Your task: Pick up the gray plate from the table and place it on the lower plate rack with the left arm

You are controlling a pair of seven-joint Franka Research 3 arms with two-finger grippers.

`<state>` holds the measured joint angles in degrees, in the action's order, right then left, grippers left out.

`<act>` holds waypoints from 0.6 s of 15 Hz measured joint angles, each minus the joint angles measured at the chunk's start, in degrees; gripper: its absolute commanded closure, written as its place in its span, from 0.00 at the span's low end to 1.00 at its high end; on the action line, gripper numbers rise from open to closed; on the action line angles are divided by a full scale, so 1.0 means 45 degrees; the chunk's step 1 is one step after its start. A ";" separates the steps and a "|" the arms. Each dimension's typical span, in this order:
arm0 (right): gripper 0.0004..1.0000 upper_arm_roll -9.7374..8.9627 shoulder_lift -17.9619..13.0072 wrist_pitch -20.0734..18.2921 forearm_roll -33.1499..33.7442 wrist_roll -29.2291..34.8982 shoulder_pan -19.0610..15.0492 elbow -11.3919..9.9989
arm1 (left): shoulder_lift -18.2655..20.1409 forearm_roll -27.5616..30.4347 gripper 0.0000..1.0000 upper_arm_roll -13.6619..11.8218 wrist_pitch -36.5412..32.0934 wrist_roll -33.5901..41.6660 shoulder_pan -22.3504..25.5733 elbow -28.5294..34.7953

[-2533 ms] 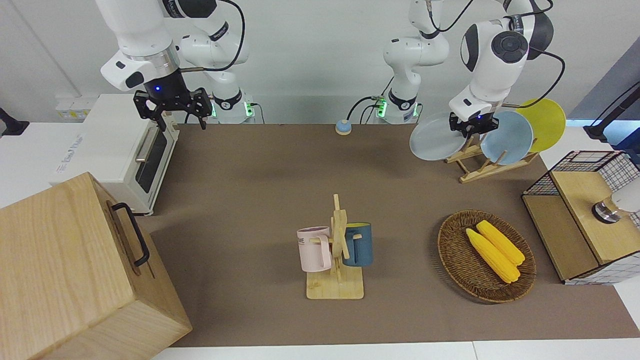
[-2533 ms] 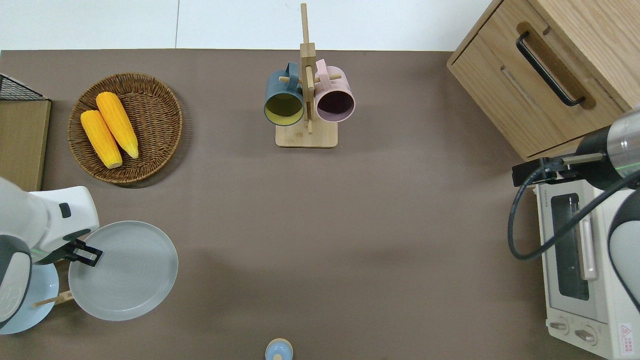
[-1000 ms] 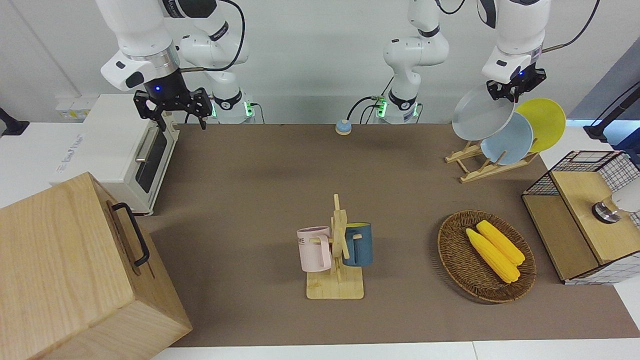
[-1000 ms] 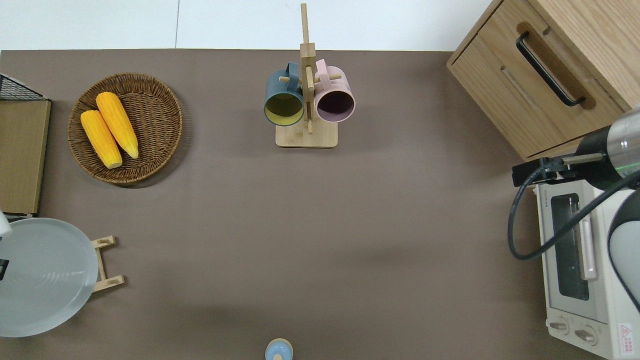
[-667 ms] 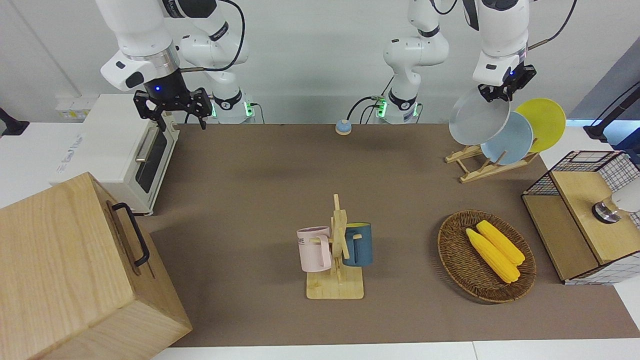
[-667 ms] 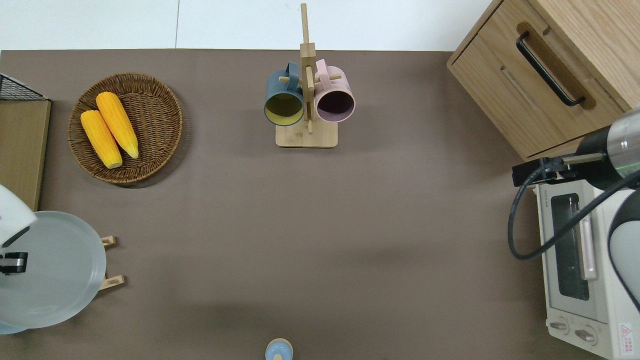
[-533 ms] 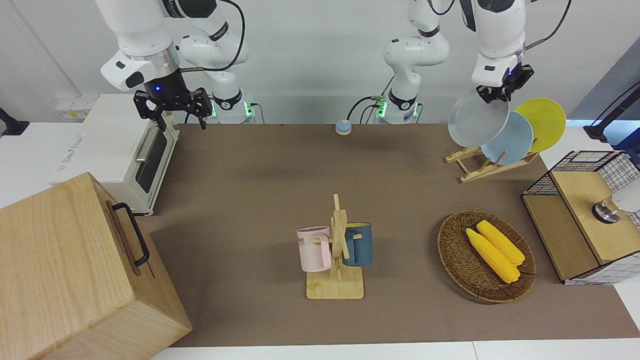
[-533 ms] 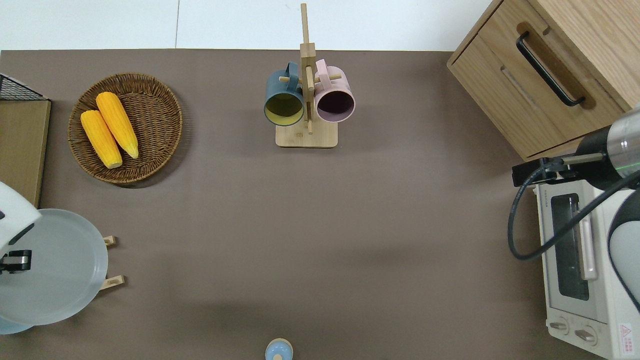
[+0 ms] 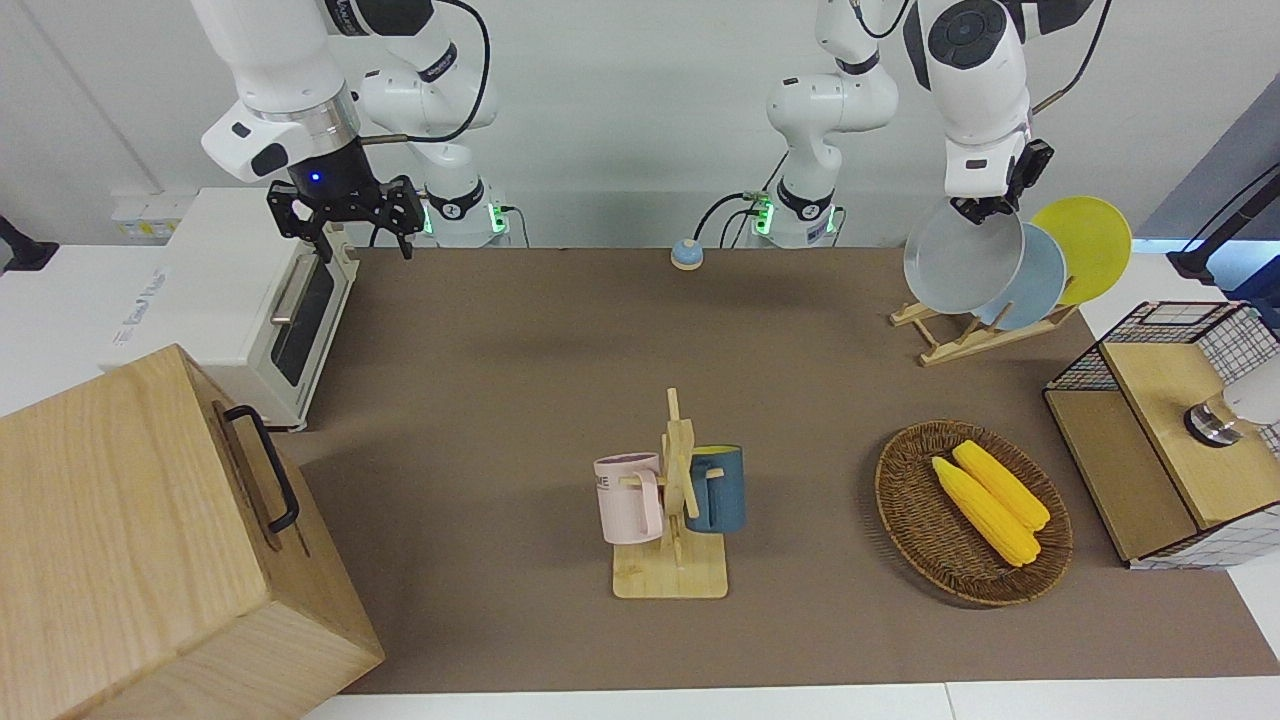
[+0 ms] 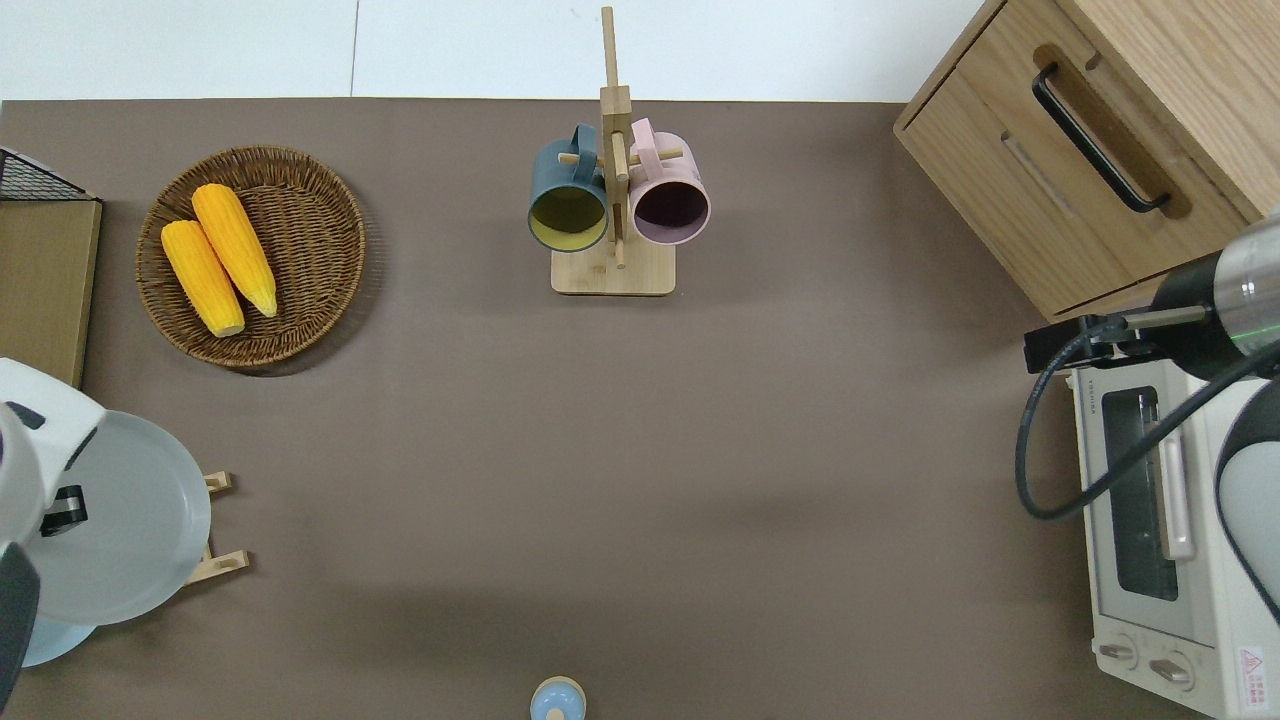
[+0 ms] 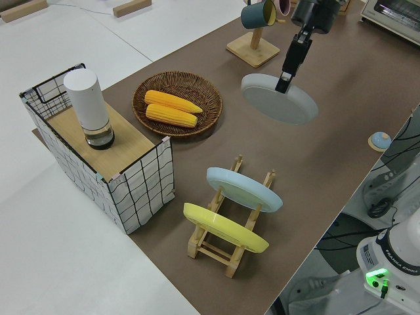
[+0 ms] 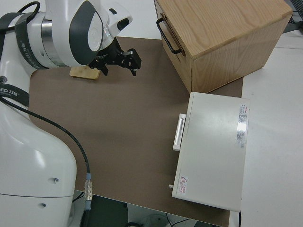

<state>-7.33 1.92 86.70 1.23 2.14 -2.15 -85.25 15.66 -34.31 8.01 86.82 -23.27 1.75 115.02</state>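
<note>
Overhead view: the left gripper (image 10: 62, 510) holds the gray plate (image 10: 130, 520) by its rim, its jaws clamped on the edge, up in the air over the lower plate rack (image 10: 215, 560) at the left arm's end of the counter (image 10: 640, 450). In the front view the plate (image 9: 962, 258) hangs tilted, its face turned toward the middle of the counter, and overlaps the light-blue plate (image 9: 1040, 278), which stands in the rack (image 9: 965, 335) with the yellow plate (image 9: 1090, 245) beside it. The left side view shows both of those plates leaning in slots, with the slots at the rack's far end bare. The right arm is parked, and its gripper (image 9: 345, 215) has its jaws apart.
</note>
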 measured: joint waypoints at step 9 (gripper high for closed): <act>0.02 0.0000 0.0000 0.0000 0.0000 0.0000 0.0000 0.0000 | -0.0008 -0.2446 1.00 0.0216 0.1247 -0.2188 -0.0002 0.1889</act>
<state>-7.33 1.92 86.70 1.23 2.14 -2.15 -85.25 15.62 -45.31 8.98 92.43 -33.11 1.74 123.52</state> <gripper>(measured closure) 0.013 0.943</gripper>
